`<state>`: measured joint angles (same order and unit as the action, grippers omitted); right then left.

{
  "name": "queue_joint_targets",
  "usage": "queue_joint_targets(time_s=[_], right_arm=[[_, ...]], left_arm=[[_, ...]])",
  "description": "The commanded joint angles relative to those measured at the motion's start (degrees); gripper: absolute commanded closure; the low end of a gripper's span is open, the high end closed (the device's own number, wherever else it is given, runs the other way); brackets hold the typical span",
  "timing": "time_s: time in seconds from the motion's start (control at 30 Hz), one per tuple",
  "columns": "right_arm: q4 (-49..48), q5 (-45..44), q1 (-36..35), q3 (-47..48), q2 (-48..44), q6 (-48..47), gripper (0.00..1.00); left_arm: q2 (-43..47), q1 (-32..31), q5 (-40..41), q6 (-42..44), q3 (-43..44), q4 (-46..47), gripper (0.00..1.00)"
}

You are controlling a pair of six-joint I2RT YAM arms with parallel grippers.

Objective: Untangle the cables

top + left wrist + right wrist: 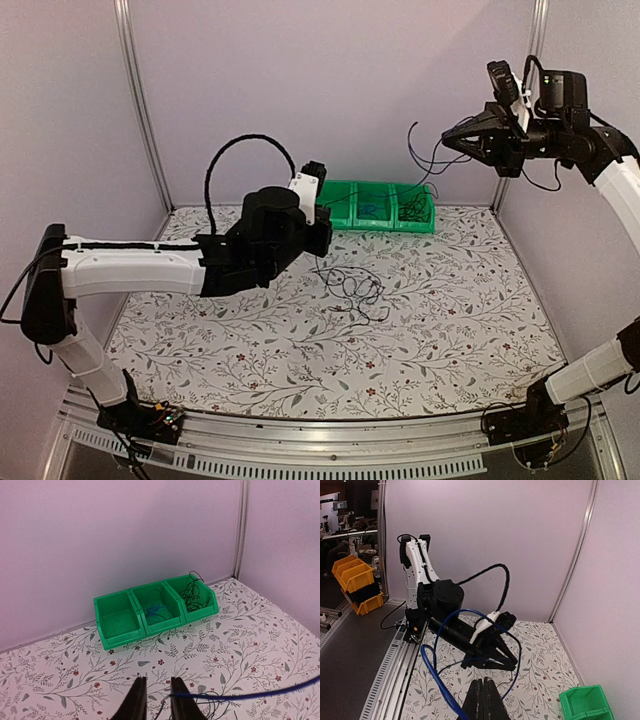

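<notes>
Cables (352, 290) near three green bins (372, 225)

Left gripper (157, 680): the finger bases are chopped by the bottom edge, and the blue cable (250, 694) at its right finger shoots off-frame rightward. Right gripper (482, 682): closed fingers cut off below too, blue loops dropping out of sight beside them, so the pinch point is hidden.

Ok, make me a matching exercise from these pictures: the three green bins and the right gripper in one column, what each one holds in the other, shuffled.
Column one:
1. leftmost bin
2. middle bin
3. rightmost bin
4. right gripper

Column two:
A. black cables
B. long blue cable, pinched in shut jaws
C. nothing
D. small blue coil

Pairs: 1-C, 2-D, 3-A, 4-B.
</notes>
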<state>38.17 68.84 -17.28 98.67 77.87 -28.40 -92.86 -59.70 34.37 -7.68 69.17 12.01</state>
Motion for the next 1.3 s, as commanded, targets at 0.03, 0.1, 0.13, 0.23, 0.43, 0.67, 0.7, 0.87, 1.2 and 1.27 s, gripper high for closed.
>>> queue_joint_targets(time_s=[0.03,0.1,0.13,0.23,0.43,0.67,0.7,0.87,1.2,1.27], right_arm=[[2.31,4.08,-3.71,5.89,2.07,5.7,1.0],[-2.81,4.33,-3.87,9.17,2.33,9.98,1.0],[-5.07,4.45,-3.86,10.53,2.66,13.5,1.0],[-9.54,4.26,-3.9,16.01,4.02,19.94,1.0],[-9.0,2.17,-2.92,30.77,8.25,24.37,1.0],[-32.24,2.59,6.39,34.18,8.8,42.79,1.0],[-33.6,2.39,7.33,35.14,9.43,44.26,1.0],[-33.6,2.25,9.15,35.38,10.61,43.46,1.0],[-25.94,-4.42,9.1,7.48,2.17,23.06,1.0],[-25.83,-6.37,8.94,2.86,0.64,20.32,1.0]], left_arm=[[-8.21,3.49,-2.47,-4.32,3.63,14.82,0.68],[-13.28,3.78,-5.76,-4.59,6.69,15.64,0.67],[-17.16,3.76,-7.14,-4.45,8.28,15.58,0.67],[-25.64,4.0,-10.0,-6.3,11.93,15.32,0.66],[-38.78,7.41,-17.72,-17.25,16.51,7.42,0.72],[-36.82,9.85,-19.66,-19.64,10.69,2.66,0.76],[-35.96,9.98,-19.23,-19.83,9.51,2.5,0.75],[-31.06,10.2,-18.03,-20.74,3.74,2.49,0.75],[-12.6,7.45,-20.14,-13.5,0.9,6.41,0.6],[-9.92,6.73,-20.61,-11.91,2.64,6.08,0.55]])
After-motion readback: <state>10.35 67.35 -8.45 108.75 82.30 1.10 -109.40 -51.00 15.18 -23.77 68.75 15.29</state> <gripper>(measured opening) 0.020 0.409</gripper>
